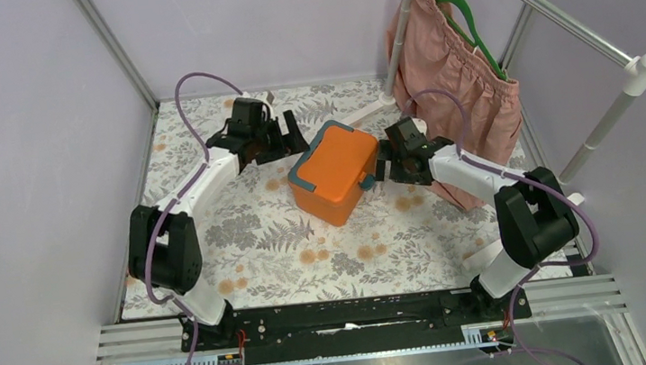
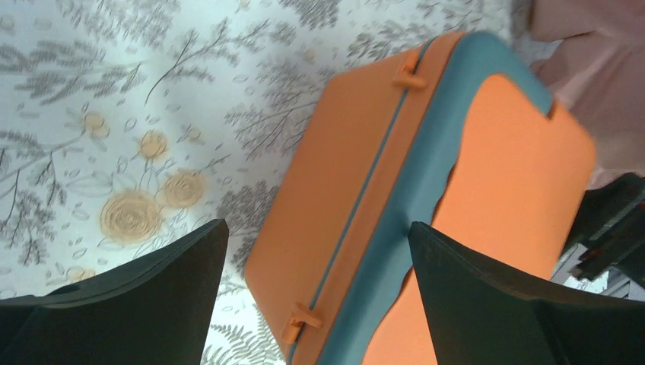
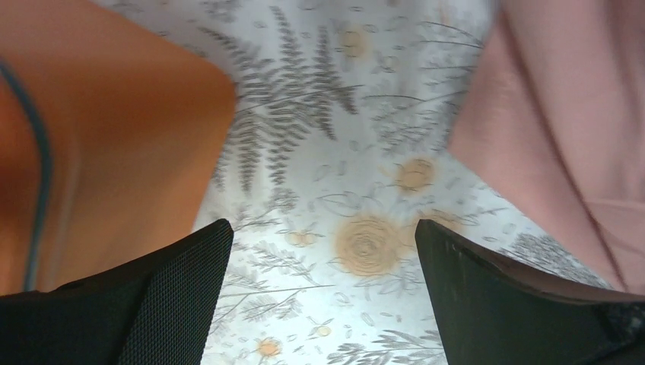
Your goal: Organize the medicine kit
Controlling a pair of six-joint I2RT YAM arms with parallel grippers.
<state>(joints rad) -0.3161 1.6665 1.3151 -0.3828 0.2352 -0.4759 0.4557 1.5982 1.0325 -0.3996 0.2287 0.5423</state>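
Observation:
The medicine kit (image 1: 334,169) is an orange box with teal trim. It stands closed on the floral cloth at the table's middle. My left gripper (image 1: 293,138) is open at the kit's far-left side. In the left wrist view its jaws (image 2: 318,228) straddle the kit's (image 2: 365,175) hinged back edge without gripping it. My right gripper (image 1: 380,166) is open at the kit's right side, near a teal latch (image 1: 366,181). In the right wrist view it (image 3: 323,225) is over bare cloth, with the kit's orange wall (image 3: 114,137) at its left. The insert tray is hidden.
A pink garment (image 1: 452,69) on a green hanger (image 1: 471,26) hangs from a white rack (image 1: 555,13) at the back right, close behind my right arm. It also shows in the right wrist view (image 3: 563,137). Enclosure walls bound the table (image 1: 243,236).

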